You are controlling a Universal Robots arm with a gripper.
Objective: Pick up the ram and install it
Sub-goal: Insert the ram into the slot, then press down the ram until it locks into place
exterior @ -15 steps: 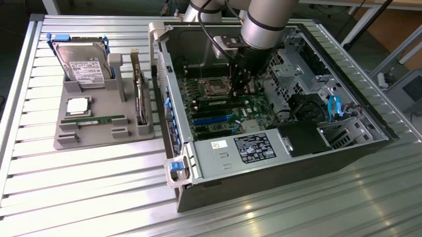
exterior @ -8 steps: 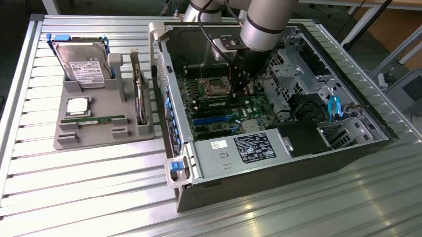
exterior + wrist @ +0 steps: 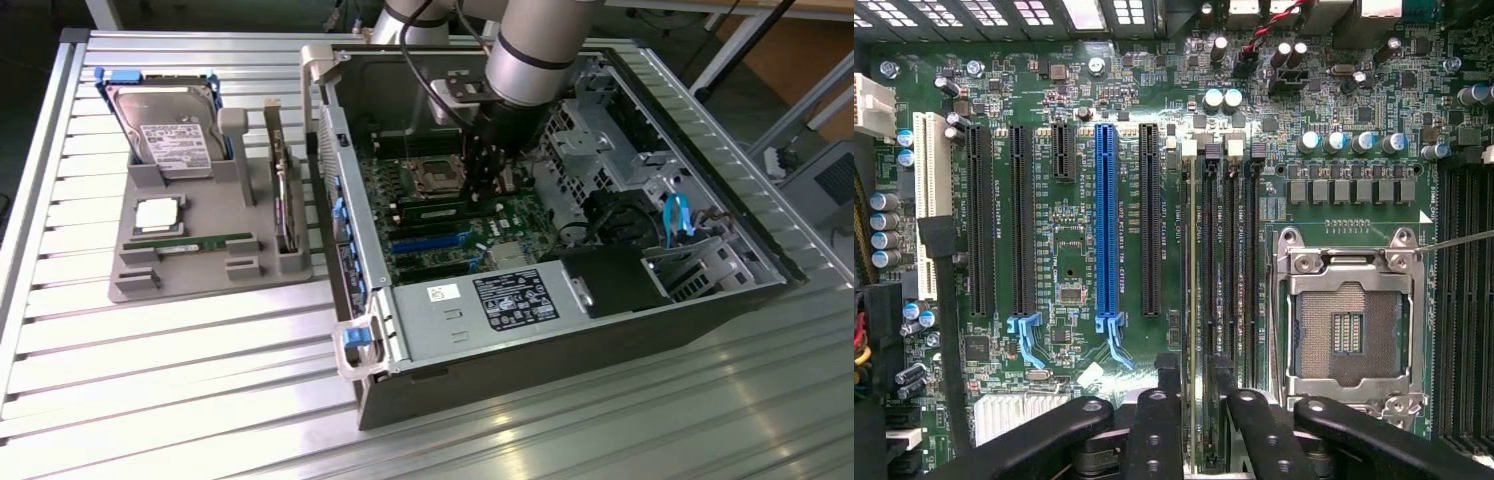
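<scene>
One ram (image 3: 1206,260) stands edge-on on the motherboard (image 3: 1076,215), between the pincer's open fingers.

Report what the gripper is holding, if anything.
The gripper holds nothing; the ram, seen edge-on, stands between its open fingers, over the memory slots beside the CPU socket.

Ram (image 3: 1197,300) between open claw (image 3: 1199,405) fingers, over motherboard (image 3: 1074,250)
</scene>
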